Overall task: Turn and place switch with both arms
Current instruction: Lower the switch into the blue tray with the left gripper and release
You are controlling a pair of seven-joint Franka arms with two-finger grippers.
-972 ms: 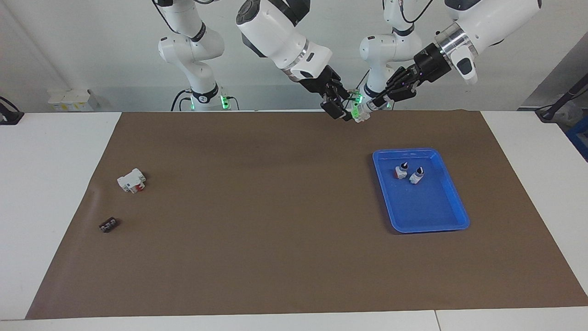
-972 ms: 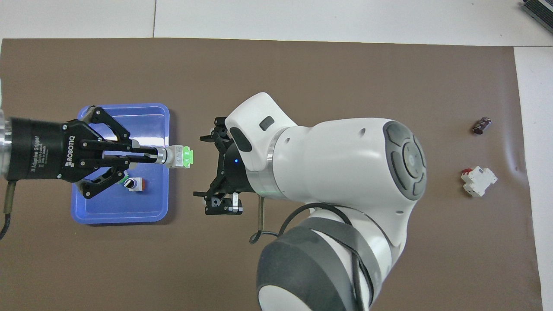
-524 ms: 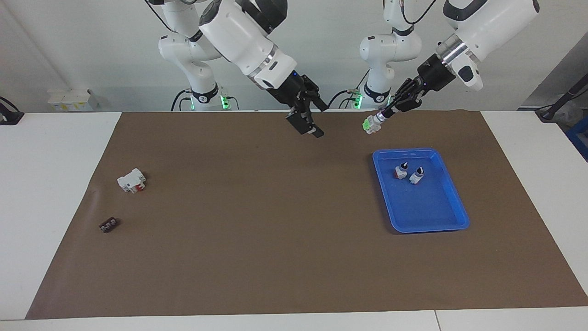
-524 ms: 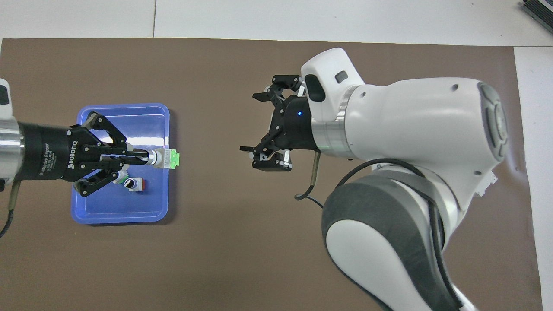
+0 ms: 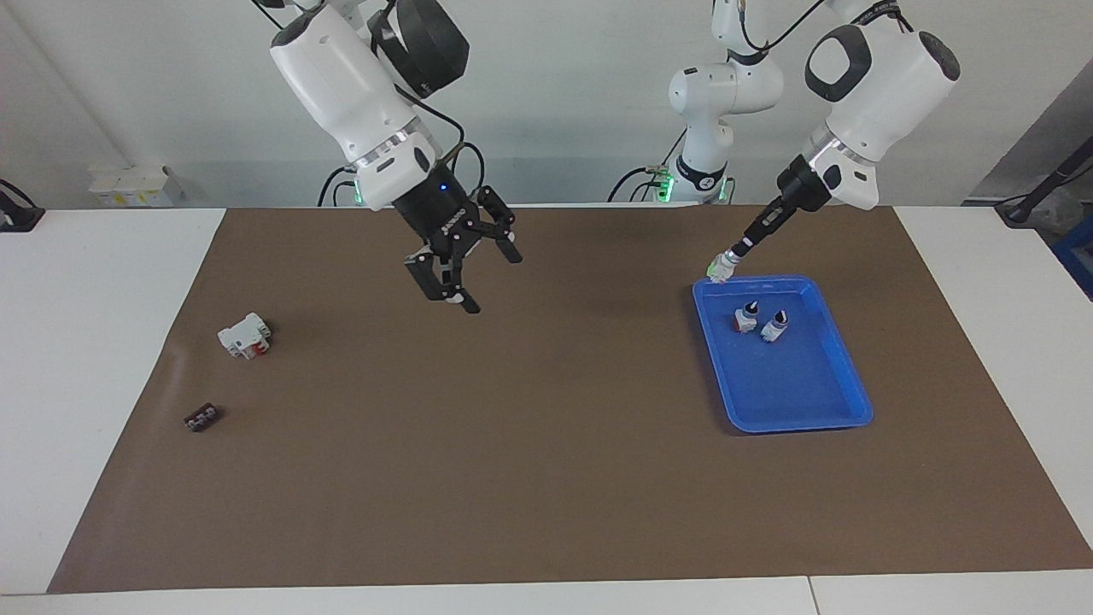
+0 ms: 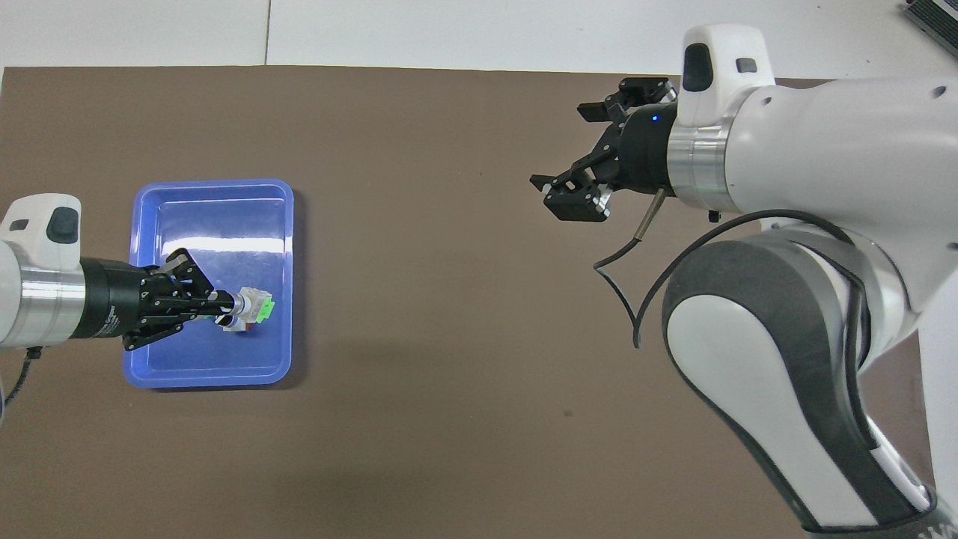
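**A:** Eyes on the switch [image 5: 719, 270] – it hangs in the air, green block pointing down and away from the wrist, over the blue tray [image 5: 832, 418].

**B:** And the left gripper [image 5: 731, 256] has it, fingertips clamped tight on the knob end. From overhead the switch [image 6: 253, 308] sticks straight out of the left gripper [image 6: 230, 304], over the tray [image 6: 283, 224].

**A:** Is it touching the tray?

**B:** No, the facing view shows it clear above the rim, held at a slant.

**A:** Inside the tray, a red-block and a green-block switch sit side by side in the part closer to the robots, black knobs up. Overhead, the held switch covers most of them.

**B:** Now the right gripper [image 5: 465, 278]. It is up over bare brown mat [image 5: 546, 478], about mid-table toward the right arm's end, well apart from the tray.

**A:** Fingers spread wide, nothing between them. Overhead, the right gripper [image 6: 591, 161] shows the same: splayed and empty.

**B:** Out at the right arm's end, a white-and-red blocky part [image 5: 245, 335] lies on the mat, with a small dark component [image 5: 201, 418] farther from the robots than it.
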